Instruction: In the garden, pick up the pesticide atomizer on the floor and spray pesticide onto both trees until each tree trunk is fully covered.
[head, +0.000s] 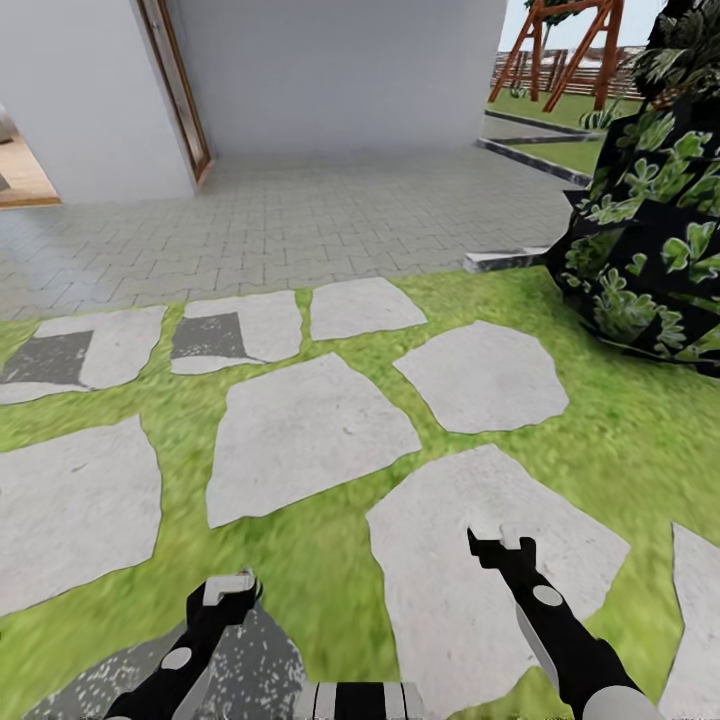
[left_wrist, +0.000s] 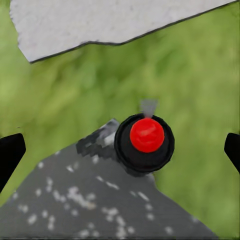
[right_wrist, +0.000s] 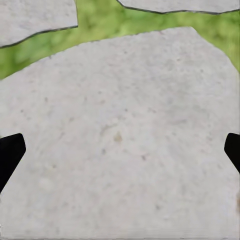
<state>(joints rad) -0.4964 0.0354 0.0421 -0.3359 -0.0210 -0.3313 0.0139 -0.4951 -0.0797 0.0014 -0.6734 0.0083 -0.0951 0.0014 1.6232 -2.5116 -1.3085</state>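
Note:
The pesticide atomizer (left_wrist: 145, 142) stands on the grass as a round black body with a red cap and a small grey nozzle, seen from above in the left wrist view. My left gripper (head: 232, 590) hangs right over it, open, its black fingers (left_wrist: 10, 152) wide on either side and clear of it. Beside the atomizer lies a dark grey patch (left_wrist: 95, 205) dotted with white specks. Above a pale stepping stone (right_wrist: 120, 150), my right gripper (head: 500, 545) is open and holds nothing. The two thick-trunked trees are out of view.
Several pale stepping stones (head: 300, 435) cross the green lawn (head: 620, 440). Behind them are a grey paved patio (head: 300, 215) and the white house wall (head: 340, 70). A broad-leaved dark bush (head: 650, 230) stands at the right, a wooden frame (head: 570, 50) and fence far behind.

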